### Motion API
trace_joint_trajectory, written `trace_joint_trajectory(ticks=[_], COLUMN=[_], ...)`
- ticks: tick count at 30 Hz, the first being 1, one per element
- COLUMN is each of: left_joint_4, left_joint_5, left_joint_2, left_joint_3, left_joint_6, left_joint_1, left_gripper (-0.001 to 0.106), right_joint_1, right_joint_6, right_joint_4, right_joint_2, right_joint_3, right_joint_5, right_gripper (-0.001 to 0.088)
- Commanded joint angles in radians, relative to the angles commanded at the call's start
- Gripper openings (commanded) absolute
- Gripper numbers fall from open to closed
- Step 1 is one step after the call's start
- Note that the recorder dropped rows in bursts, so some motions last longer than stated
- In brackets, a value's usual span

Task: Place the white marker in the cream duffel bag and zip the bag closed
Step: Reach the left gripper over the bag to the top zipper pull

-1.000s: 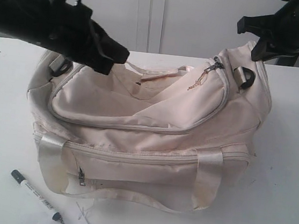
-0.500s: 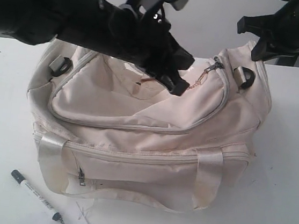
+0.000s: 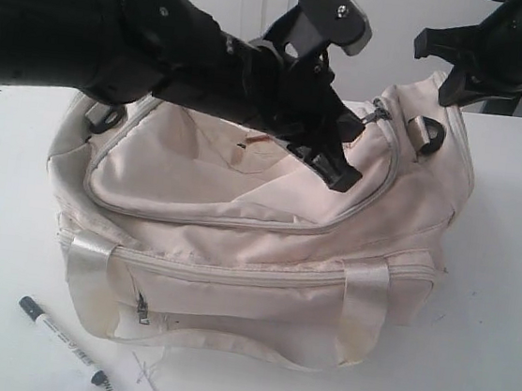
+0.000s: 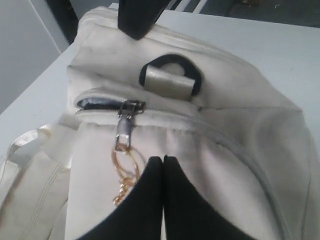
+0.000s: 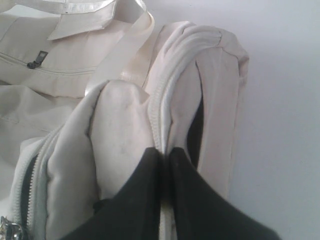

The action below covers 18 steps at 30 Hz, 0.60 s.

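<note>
The cream duffel bag [image 3: 236, 249] stands mid-table, its zipper slider [image 4: 129, 112] at the right end near a black ring [image 4: 172, 75]. A gold chain pull [image 4: 125, 172] hangs from the slider over the top flap. My left gripper [image 3: 343, 178] [image 4: 163, 159] reaches across the bag, shut and empty, its tips right beside the chain. My right gripper [image 3: 447, 92] [image 5: 164, 152] is shut on a fold of the bag's right end seam [image 5: 157, 115]. The white marker [image 3: 65, 341] lies on the table in front of the bag's left corner, far from both grippers.
A flat white paper tag [image 3: 133, 390] with black letters lies next to the marker's near end. A front pocket zipper pull [image 3: 143, 309] and two shiny straps [image 3: 362, 306] face the front. The white table [image 3: 493, 307] ends at a wall behind.
My left arm has swept rightward over the bag's top, from its rear left corner to the chain pull at the right end. The right gripper, bag and marker have stayed put.
</note>
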<state>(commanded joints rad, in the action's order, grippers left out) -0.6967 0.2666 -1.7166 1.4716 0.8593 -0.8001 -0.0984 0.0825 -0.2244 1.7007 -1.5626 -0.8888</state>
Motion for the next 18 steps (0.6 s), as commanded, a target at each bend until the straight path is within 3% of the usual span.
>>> trace_joint_trajectory(ticks=[2,5,8,10,18], left_joint_4=[0.217,0.673,0.915,0.951,0.942], left_joint_5=[0.087,0.259,0.359,0.368,0.258], left_joint_2=[0.0,0.0,0.0,0.0,-0.033], left_joint_3=[0.039,0.108,0.162,0.186,0.195], left_joint_6=[-0.175,-0.601,-0.819,-0.871,-0.88], left_joint_1=[0.0,-0.002,-0.002,-0.002,-0.061], left_gripper=[0.0,0.0,0.0,0.0,0.0], right_joint_1=[0.0,0.0,0.0,0.0,0.0], right_joint_6=[0.0,0.0,0.0,0.0,0.0], right_joint_4=[0.0,0.0,0.0,0.0,0.0], right_joint_2=[0.0,0.0,0.0,0.0,0.0], right_joint_3=[0.0,0.0,0.0,0.0,0.0], right_joint_5=[0.0,0.0,0.0,0.0,0.0], right_gripper=[0.0,0.0,0.0,0.0,0.0])
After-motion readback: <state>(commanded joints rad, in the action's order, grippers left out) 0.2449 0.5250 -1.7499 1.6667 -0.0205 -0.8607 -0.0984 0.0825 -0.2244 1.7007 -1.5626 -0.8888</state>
